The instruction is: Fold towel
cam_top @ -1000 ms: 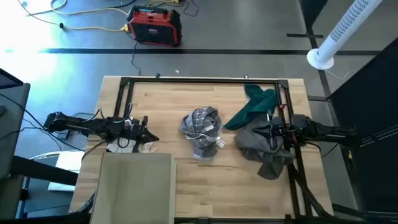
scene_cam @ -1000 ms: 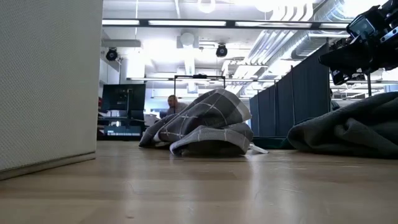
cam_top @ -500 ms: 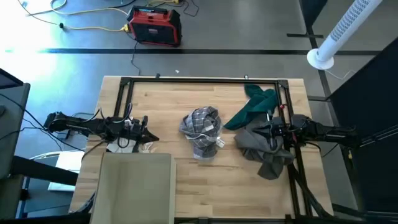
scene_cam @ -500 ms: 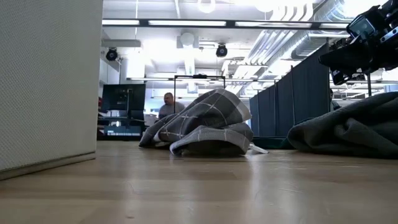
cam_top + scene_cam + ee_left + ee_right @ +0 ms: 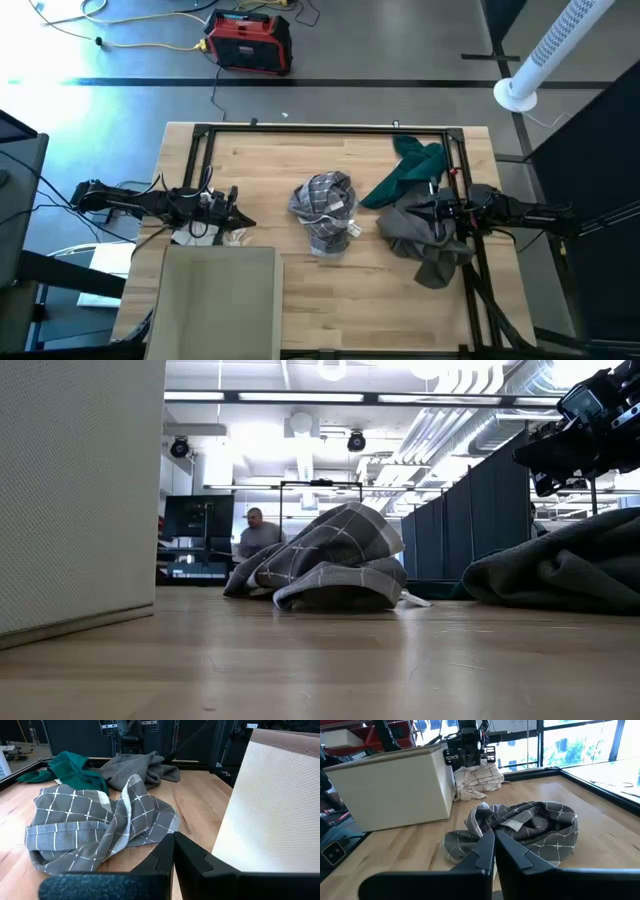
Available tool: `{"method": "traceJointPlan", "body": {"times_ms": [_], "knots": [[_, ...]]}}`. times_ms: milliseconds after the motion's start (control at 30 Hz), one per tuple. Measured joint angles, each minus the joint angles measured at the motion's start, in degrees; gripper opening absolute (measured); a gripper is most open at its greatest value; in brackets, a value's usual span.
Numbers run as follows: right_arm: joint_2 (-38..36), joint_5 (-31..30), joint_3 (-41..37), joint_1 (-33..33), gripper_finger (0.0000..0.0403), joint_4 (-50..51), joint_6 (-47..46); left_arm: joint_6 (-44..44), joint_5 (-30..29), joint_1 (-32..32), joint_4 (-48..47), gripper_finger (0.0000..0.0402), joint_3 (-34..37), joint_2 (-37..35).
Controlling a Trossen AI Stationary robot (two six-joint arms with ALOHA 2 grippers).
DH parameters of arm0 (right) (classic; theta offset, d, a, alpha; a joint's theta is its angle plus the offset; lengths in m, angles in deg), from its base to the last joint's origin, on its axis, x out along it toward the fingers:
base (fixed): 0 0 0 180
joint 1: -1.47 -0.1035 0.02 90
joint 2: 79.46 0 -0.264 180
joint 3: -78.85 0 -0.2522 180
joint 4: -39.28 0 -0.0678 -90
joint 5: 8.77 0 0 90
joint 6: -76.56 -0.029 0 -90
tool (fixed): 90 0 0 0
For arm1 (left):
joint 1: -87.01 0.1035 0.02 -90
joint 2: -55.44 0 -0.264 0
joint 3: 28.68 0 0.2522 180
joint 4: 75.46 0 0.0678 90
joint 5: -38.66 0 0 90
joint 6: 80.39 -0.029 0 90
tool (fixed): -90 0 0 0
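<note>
We see no fold begun: the checked towel (image 5: 325, 211) lies crumpled mid-bench, left claw (image 5: 243, 224) and right claw (image 5: 408, 209) both pinched empty.

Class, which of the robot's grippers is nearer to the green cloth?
The right gripper: it hovers over the grey pile just beside the green cloth. The left gripper waits at the table's left side, left of the checked towel.
</note>
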Motion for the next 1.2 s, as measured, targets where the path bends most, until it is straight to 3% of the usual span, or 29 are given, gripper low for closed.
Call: {"method": "traceJointPlan", "body": {"times_ms": [167, 1000, 1200], "knots": [[0.00, -0.01, 0.02, -0.02, 0.0000, 0.01, 0.00, -3.21, 0.00, -0.01, 0.11, 0.0000, 0.00, -0.02], [0.02, 0.00, 0.00, 0.00, 0.0000, 0.02, 0.00, -2.88, -0.02, 0.00, 0.12, 0.0000, 0.00, -0.02], [0.02, -0.12, 0.01, -0.01, 0.0000, 0.00, 1.42, -3.36, -0.04, -0.01, 5.79, 0.0000, 0.00, 0.00]]}}
